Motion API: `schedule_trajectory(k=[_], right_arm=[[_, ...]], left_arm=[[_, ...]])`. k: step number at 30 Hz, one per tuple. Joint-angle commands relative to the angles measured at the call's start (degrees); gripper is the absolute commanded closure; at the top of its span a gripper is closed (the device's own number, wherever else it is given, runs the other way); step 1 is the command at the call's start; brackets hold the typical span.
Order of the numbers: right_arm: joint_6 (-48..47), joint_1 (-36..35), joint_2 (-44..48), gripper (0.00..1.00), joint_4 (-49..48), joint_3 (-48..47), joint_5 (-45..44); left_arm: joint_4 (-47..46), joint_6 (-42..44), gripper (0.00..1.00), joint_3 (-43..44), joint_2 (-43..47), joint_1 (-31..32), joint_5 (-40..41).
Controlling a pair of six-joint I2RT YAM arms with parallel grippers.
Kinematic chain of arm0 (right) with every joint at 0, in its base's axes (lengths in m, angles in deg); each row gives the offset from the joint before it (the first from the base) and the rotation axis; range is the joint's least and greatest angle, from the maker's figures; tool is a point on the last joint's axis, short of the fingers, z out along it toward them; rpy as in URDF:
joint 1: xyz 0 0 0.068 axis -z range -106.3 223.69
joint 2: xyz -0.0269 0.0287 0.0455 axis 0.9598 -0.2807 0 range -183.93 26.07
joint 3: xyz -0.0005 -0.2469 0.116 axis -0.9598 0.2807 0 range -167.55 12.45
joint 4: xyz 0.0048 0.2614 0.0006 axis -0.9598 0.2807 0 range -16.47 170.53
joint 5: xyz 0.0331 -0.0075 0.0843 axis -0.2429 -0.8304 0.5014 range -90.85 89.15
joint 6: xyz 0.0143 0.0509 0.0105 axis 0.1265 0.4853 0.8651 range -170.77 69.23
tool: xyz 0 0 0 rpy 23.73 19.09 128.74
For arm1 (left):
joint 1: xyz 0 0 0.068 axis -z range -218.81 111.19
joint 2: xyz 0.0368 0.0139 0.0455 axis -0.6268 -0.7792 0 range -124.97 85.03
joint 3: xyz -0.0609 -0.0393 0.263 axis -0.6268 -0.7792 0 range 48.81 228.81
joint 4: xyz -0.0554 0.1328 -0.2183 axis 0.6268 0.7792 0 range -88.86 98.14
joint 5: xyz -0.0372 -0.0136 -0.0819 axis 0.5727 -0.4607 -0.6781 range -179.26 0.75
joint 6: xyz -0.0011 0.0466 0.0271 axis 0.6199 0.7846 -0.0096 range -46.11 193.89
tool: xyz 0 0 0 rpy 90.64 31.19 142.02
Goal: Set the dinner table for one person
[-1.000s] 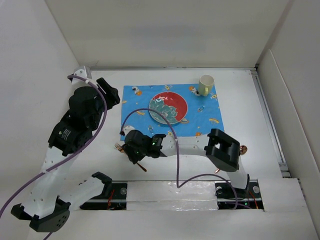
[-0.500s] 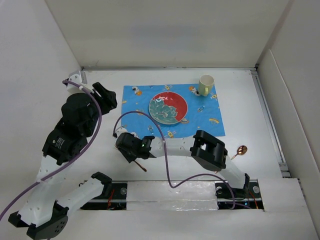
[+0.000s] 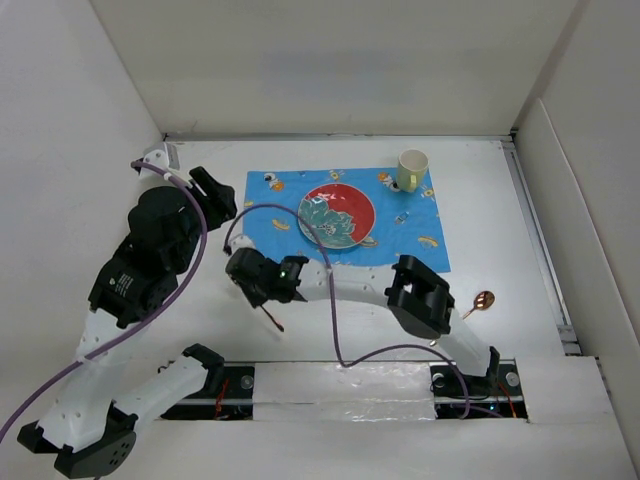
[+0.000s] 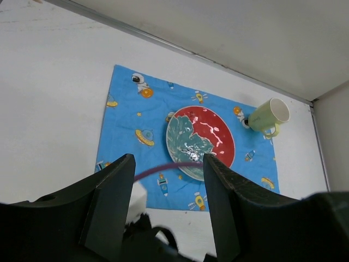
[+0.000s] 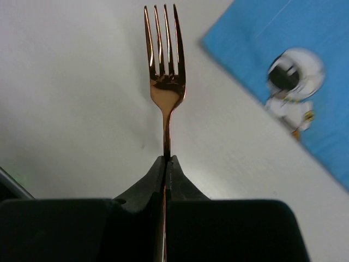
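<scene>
A copper fork (image 5: 165, 93) points away from the right wrist camera, tines over the white dinner table (image 5: 71, 109). My right gripper (image 5: 168, 159) is shut on the fork's handle. From above, that gripper (image 3: 252, 290) sits just off the near left corner of the blue placemat (image 3: 270, 215), and the fork's handle end (image 3: 273, 321) sticks out toward the arm bases. My left gripper (image 3: 215, 190) hovers open and empty at the placemat's left side; between its fingers (image 4: 218, 185) the left wrist view shows the placemat (image 4: 125, 125) below.
A red and teal plate (image 3: 337, 215) lies in the middle of the placemat. A pale green cup (image 3: 411, 169) stands at its far right corner. A copper spoon (image 3: 480, 302) lies on the table to the right. White walls enclose the table.
My right gripper has closed on the fork's handle and shifted a little left and away from the bases. The left arm has barely moved.
</scene>
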Motion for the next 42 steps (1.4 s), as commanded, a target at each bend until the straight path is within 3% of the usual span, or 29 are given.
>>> schedule_trajectory(k=[1, 5, 10, 14, 39, 42], right_arm=[[3.09, 6.12, 4.31, 1.00, 1.26, -9.72, -3.68], [9.39, 13.05, -4.44, 1.00, 6.25, -21.72, -11.40], [14.69, 17.29, -10.63, 1.00, 8.64, -32.65, -11.24], [18.73, 19.49, -13.71, 1.00, 9.43, -35.65, -11.86], [22.79, 22.22, -18.37, 1.00, 5.48, -27.22, -5.80], [22.53, 22.83, -17.41, 0.84, 4.69, -27.66, -3.78]], left_arm=[[-1.84, 0.54, 0.50, -0.55, 0.39, -0.19, -0.66], [-2.81, 0.02, 0.50, -2.56, -0.40, -0.19, -3.56], [-3.77, 0.28, 0.51, -5.29, -1.28, 0.42, -3.74], [-3.51, 0.02, 0.51, -7.23, -1.72, 1.04, -3.92], [-3.95, 0.45, 0.51, -8.19, -3.13, 2.18, -0.75], [-4.13, 0.28, 0.51, -8.37, -2.86, 2.18, -0.75]])
